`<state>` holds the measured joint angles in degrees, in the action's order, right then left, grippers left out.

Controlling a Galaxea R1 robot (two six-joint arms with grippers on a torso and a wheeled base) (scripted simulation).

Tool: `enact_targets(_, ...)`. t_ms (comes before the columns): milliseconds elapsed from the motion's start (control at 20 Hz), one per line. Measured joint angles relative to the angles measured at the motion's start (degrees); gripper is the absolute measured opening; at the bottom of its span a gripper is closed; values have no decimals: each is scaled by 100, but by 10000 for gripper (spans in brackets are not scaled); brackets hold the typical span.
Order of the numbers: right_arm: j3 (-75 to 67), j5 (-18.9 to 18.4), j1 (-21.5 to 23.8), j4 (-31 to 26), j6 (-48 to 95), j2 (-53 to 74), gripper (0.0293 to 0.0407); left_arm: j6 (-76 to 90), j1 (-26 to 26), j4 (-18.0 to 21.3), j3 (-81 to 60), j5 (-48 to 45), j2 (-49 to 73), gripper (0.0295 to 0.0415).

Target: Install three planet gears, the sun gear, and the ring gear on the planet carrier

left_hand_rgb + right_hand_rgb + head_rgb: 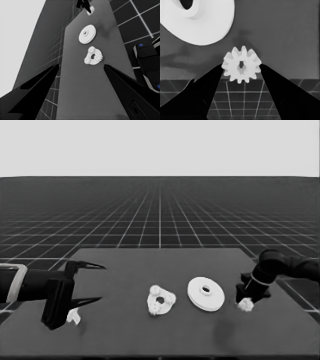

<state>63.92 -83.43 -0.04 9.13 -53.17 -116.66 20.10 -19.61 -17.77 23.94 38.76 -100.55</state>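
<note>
Right claw (241,68) clamped on sun gear (241,64) at bench (125,330) right end, beside larger round part (205,294). Light, rigid, toothed; best pinched across opposite teeth. Left claw (92,282) parked, spread wide.

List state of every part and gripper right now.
Smaller round part: flat on the table, three gears seated on it, centre hole empty.
Larger round part: flat on the table beside it, not installed.
Fourth gear: between the right gripper's fingers, at the table's right end.
Right gripper: shut on the gear.
Left gripper: open, parked over the left end.
Thin white piece: loose under it.
</note>
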Motion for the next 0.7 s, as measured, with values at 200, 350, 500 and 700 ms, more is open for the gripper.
enact_targets(200,18,-655,152,148,-3421,-2937,310,0,0,0,0,0,0,385)
enact_targets(350,2338,-551,179,35,-2989,-5316,310,0,0,0,0,0,0,385)
enact_targets(500,3106,-495,175,10,-2648,-5777,310,0,0,0,0,0,0,385)
enact_targets(700,3526,-359,-291,451,-2411,-5937,310,0,0,0,0,0,0,385)
